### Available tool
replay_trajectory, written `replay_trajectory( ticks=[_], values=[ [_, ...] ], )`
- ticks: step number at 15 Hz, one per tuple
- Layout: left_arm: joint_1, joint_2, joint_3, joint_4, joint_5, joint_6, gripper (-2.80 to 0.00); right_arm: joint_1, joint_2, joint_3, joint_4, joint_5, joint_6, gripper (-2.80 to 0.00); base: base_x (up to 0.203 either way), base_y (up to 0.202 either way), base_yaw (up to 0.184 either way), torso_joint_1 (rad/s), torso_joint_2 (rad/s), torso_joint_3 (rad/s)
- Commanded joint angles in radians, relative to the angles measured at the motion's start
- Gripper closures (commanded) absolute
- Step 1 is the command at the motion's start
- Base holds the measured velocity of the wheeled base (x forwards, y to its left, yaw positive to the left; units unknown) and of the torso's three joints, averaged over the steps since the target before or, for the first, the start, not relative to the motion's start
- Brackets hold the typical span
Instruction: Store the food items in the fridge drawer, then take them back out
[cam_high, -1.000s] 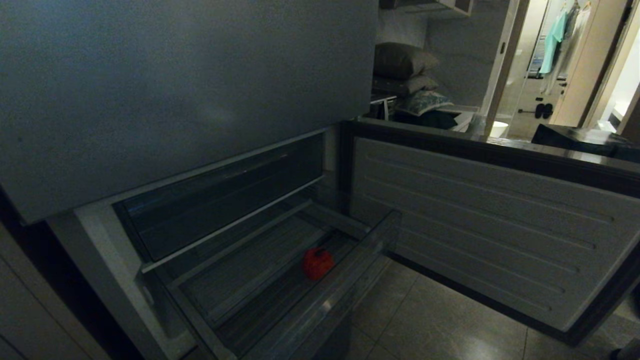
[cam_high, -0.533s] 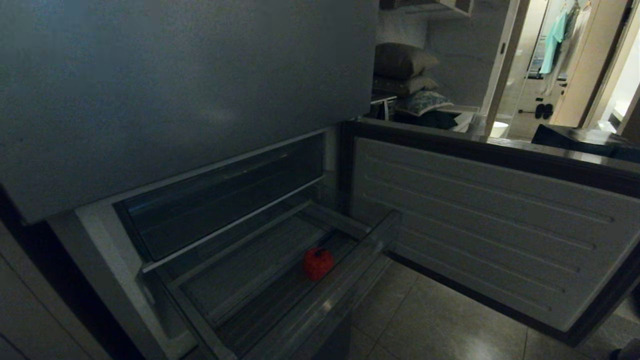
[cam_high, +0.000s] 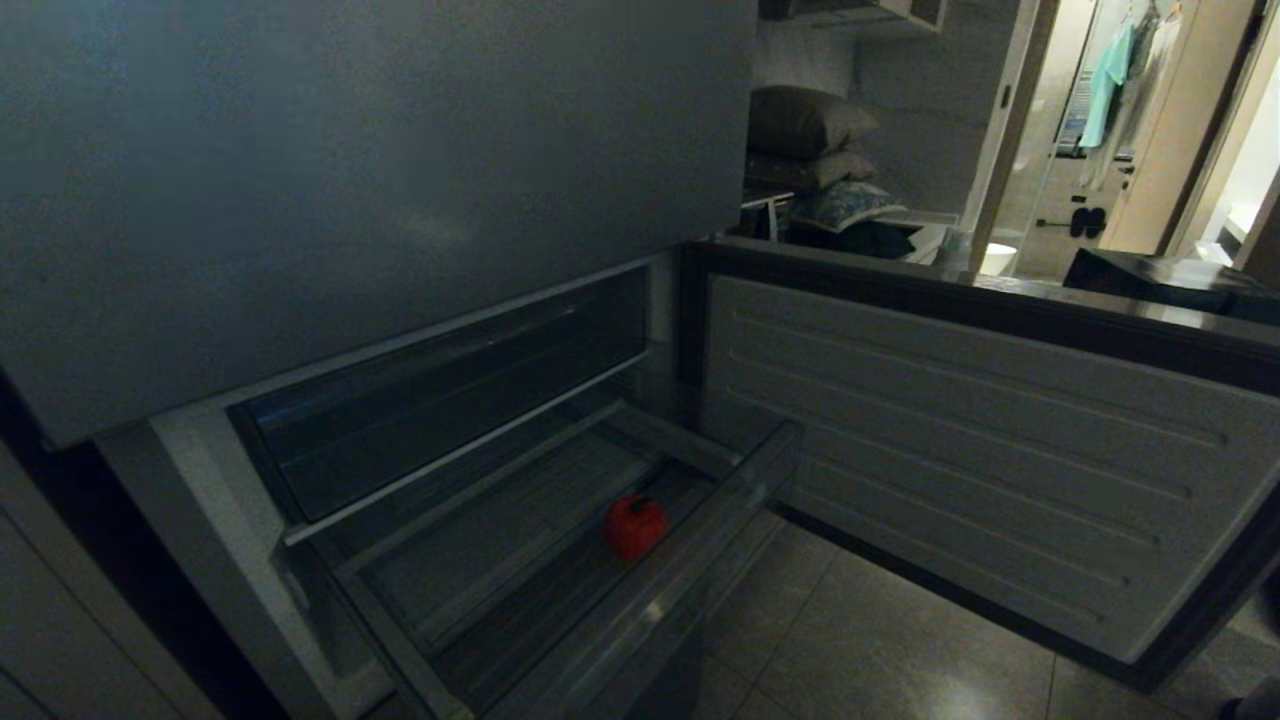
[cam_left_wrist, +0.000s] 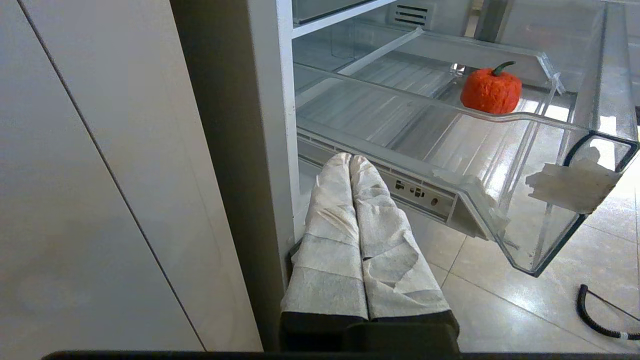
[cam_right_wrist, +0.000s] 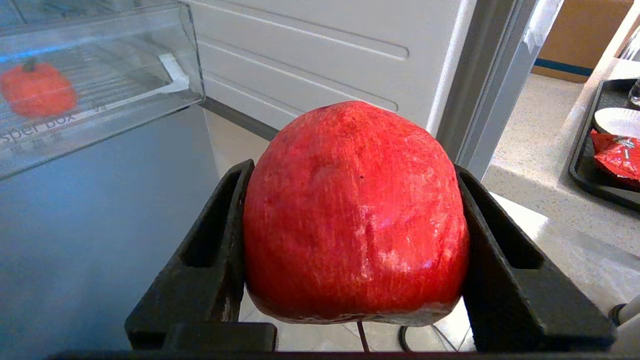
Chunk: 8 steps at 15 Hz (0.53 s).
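The clear fridge drawer stands pulled out below the grey fridge door. Inside it, near the front lip, lies one food item, a round red-orange lump with a dark stem, also seen in the left wrist view and, through the drawer's front, in the right wrist view. My right gripper is shut on a big red apple, held outside the drawer and in front of it. My left gripper, wrapped in white tape, is shut and empty, beside the fridge frame under the drawer's rail. Neither arm shows in the head view.
The fridge's lower door hangs open to the right of the drawer. A counter carries a black tray with a red packet. A black cable lies on the tiled floor. A pale cabinet panel stands left of the fridge.
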Motion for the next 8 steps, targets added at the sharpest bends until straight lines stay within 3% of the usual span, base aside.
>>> replay_trajectory(
  ticks=[1,4,8],
  values=[
    [0.0,0.0,0.0,0.0,0.0,-0.001,0.0,0.0,-0.001,0.0,0.003,0.0,-0.001,0.0,0.0,0.0,0.0,-0.08,0.16,0.083],
    [0.0,0.0,0.0,0.0,0.0,-0.001,0.0,0.0,-0.001,0.0,0.003,0.0,-0.001,0.0,-0.002,0.0,0.027,-0.16,0.35,0.166],
    [0.0,0.0,0.0,0.0,0.0,-0.001,0.0,0.0,-0.001,0.0,0.003,0.002,-0.009,0.0,0.001,-0.008,0.173,-0.242,0.51,0.257]
  ],
)
